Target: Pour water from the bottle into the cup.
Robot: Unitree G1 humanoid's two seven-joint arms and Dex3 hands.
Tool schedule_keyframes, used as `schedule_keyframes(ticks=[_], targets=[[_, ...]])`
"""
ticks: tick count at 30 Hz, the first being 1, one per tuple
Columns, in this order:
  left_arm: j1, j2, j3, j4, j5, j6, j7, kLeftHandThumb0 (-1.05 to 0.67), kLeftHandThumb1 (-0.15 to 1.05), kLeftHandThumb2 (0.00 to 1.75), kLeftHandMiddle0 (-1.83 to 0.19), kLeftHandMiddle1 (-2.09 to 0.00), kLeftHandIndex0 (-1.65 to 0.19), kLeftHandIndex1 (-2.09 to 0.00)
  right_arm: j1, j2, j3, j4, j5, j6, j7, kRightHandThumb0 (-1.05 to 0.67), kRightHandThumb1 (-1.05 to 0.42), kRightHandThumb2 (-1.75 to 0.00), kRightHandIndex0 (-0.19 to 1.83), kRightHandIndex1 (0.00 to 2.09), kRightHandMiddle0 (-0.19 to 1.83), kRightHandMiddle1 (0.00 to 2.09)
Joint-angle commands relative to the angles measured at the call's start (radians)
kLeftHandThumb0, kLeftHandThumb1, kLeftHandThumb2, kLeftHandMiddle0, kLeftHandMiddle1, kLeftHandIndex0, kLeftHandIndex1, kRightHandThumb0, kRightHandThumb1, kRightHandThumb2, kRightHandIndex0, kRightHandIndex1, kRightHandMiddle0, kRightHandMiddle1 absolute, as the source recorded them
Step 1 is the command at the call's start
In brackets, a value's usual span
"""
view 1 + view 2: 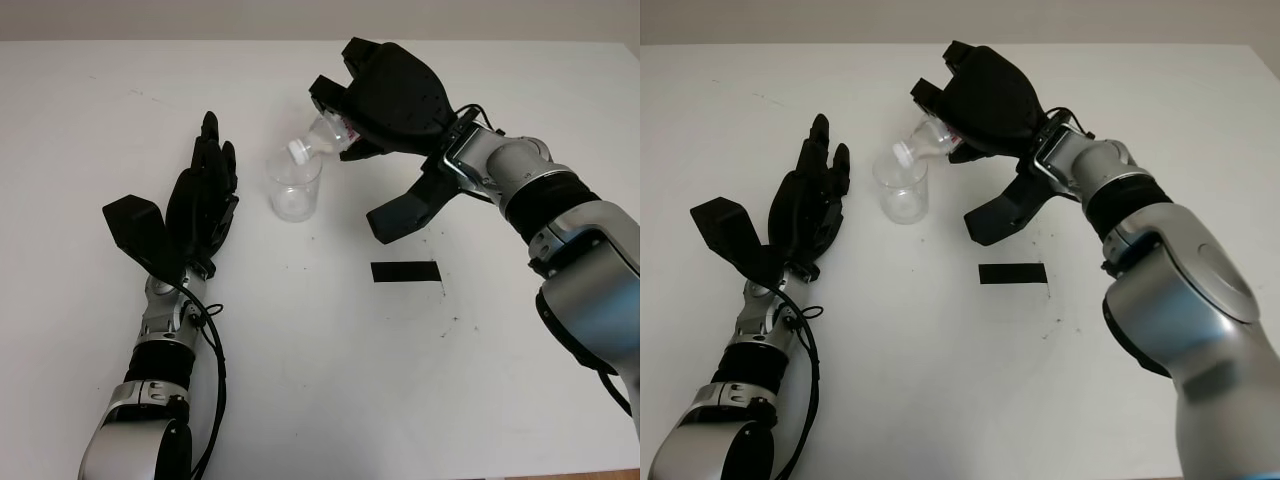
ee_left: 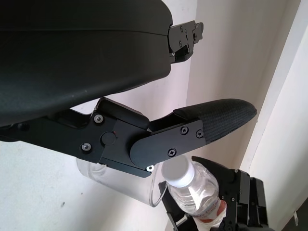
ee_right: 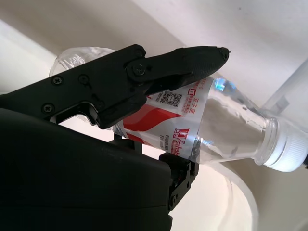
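While the right hand (image 1: 385,95) hangs over the middle of the white table (image 1: 300,380), we see its black fingers wrapped around a small clear bottle (image 1: 322,138), and the bottle is tipped steeply, neck down and toward the left. Its white cap (image 1: 298,150) sits right over the rim of the clear cup (image 1: 294,188), which stands upright on the table just below. From the right wrist view we get the bottle's red and white label (image 3: 166,122) pressed between a finger (image 3: 159,70) and the palm, with the cap (image 3: 288,154) on the neck, and the curved edge of the cup beneath it. Whether any water is leaving the bottle we can't quite make out; the cap looks closed from here.

Over on the other side, the left hand (image 1: 200,205) is open, holding nothing, close beside the cup on its left without touching it. The left wrist view shows the cup (image 2: 120,185) just past that hand's fingers (image 2: 211,118), with the bottle's capped neck (image 2: 180,173) at its rim.

Nearer to us, a black rectangular strip (image 1: 406,271) lies flat on the table, apart from the cup.
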Motion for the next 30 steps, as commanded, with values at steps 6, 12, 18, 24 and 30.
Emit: schedule_keyframes(ticks=[6,12,18,24,30], targets=[[0.026,-0.017,-0.004,0.010,0.000,0.014,0.004,-0.82,1.05,0.75,0.19,0.00,0.19,0.00,-0.058,-0.014,0.048,-0.007,-0.053,0.036,-0.059,-0.54,-1.05,-0.18,1.15,2.09,0.24,1.84],[0.024,-0.017,-0.001,0.022,-0.001,0.007,-0.004,-0.83,1.05,0.73,0.19,0.00,0.19,0.00,-0.073,-0.022,0.073,-0.001,-0.080,0.043,-0.125,-0.52,-1.05,-0.23,1.14,2.09,0.23,1.89],[0.020,-0.020,0.002,0.029,-0.001,0.001,-0.001,-0.82,1.05,0.74,0.19,0.00,0.19,0.00,-0.076,-0.024,0.081,-0.008,-0.088,0.049,-0.147,-0.53,-1.05,-0.31,1.20,2.09,0.23,2.07],[0.022,-0.017,0.002,0.031,-0.001,-0.002,-0.004,-0.82,1.05,0.74,0.19,0.00,0.19,0.00,-0.072,-0.020,0.065,-0.006,-0.060,0.031,-0.176,-0.53,-1.05,-0.40,1.24,2.09,0.39,2.09],[0.023,-0.015,0.002,0.031,0.002,0.002,-0.002,-0.83,1.05,0.75,0.19,0.00,0.19,0.00,-0.029,-0.019,-0.037,-0.017,0.082,-0.015,-0.192,-0.53,-1.05,-0.40,1.30,2.09,0.59,2.09]])
